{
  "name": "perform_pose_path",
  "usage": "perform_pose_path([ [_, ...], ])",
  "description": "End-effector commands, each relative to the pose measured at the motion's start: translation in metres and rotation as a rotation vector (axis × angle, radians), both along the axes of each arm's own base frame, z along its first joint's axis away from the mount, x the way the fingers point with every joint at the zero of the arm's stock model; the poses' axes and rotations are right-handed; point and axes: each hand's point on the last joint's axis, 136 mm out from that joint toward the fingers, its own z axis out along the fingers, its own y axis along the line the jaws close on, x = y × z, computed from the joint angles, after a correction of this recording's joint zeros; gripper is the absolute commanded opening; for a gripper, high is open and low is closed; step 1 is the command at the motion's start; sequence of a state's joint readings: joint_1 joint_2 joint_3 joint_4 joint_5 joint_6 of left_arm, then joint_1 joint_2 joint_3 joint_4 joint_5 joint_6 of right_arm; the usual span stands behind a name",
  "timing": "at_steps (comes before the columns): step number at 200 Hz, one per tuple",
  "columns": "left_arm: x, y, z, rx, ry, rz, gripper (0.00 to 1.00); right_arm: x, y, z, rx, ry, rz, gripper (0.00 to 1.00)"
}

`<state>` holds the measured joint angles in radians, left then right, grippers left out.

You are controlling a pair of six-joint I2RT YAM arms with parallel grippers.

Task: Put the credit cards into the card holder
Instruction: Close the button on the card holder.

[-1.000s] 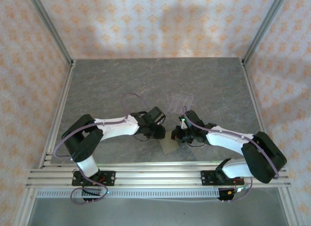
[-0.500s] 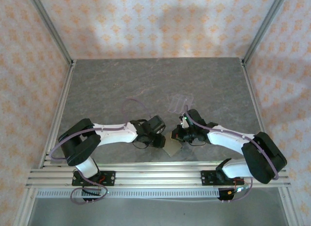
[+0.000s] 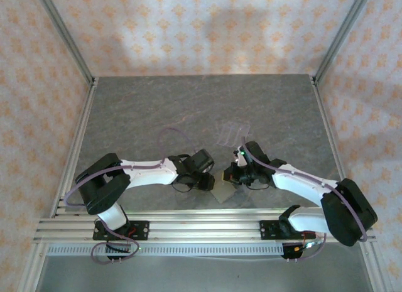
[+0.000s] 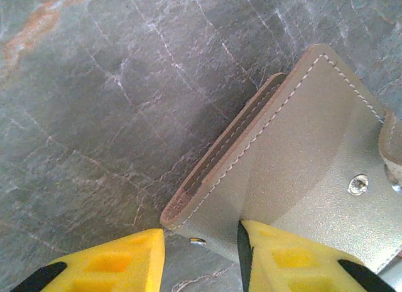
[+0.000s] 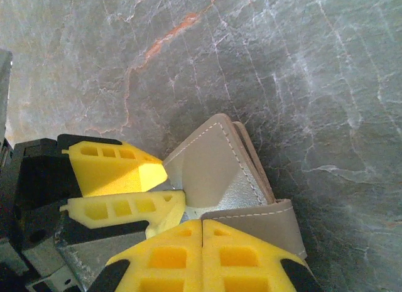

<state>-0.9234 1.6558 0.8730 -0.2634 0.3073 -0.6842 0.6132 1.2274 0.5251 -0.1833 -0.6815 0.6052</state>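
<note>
Toward the 6 o'clock edge of the counter [image 3: 157,110], the card holder [image 4: 295,147] lies folded shut between my 2 pincers, grey outer cover up. I can see no cards left outside it, so I judge the task nearly done. The holder is closed, and the credit cards seem all to have gone in.

My left pincer [image 4: 201,257] stands partway open with the holder's stitched corner between its fingers [image 4: 94,264]. The tan fold meets the finger at 9 o'clock, and the grey outer cover runs under the one at 3 o'clock. Whether they pinch it or merely straddle it I cannot tell.

My right pincer [image 5: 201,242] is closed tight, fingers pressed together with nothing between them. It sits just over the holder's snap strap [image 5: 251,220], as if pinning it flat.

From above, the holder sits at about 5 o'clock of the left pincer and 7 o'clock of the right. A clear slotted rack [image 3: 231,132] stands toward 12 o'clock, apart from the holder.
</note>
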Motion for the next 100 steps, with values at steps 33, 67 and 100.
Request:
perform_pose_path([
  [33,0.01,-0.012,-0.001,-0.012,-0.021,0.019,0.37,-0.015,-0.002,-0.009,0.009,0.042,0.044,0.0],
  [67,0.012,-0.015,-0.002,-0.014,-0.022,0.019,0.37,-0.018,0.0,-0.014,0.02,0.053,0.053,0.0],
  [100,0.012,-0.017,-0.005,-0.01,-0.016,0.019,0.36,-0.019,0.001,-0.017,0.031,0.062,0.056,0.0],
])
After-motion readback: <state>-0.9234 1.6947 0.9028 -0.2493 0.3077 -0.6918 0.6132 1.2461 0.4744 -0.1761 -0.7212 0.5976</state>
